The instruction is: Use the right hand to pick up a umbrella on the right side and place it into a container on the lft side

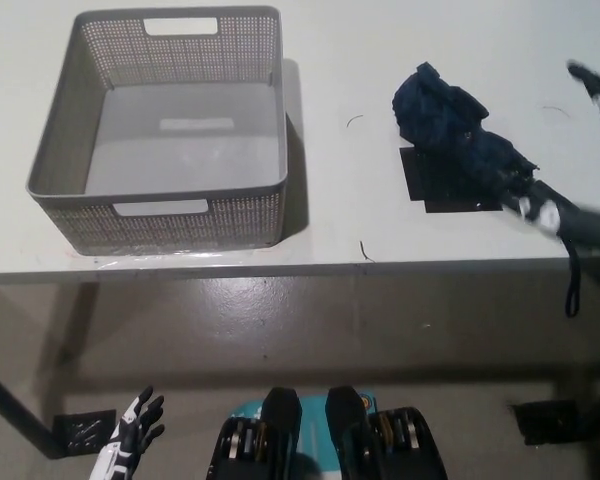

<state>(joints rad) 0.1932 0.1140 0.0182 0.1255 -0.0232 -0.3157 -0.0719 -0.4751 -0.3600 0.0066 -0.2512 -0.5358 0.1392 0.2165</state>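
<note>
Now the right hand [592, 160], fingers spread and empty above the umbrella [460, 145] near the table's [340, 60] right edge, should close round its bundled middle, not its dangling strap [572, 285].

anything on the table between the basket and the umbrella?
No objects. In the head view, the stretch between the grey basket and the dark blue umbrella is bare white table, apart from a few thin dark marks on the surface.
</note>
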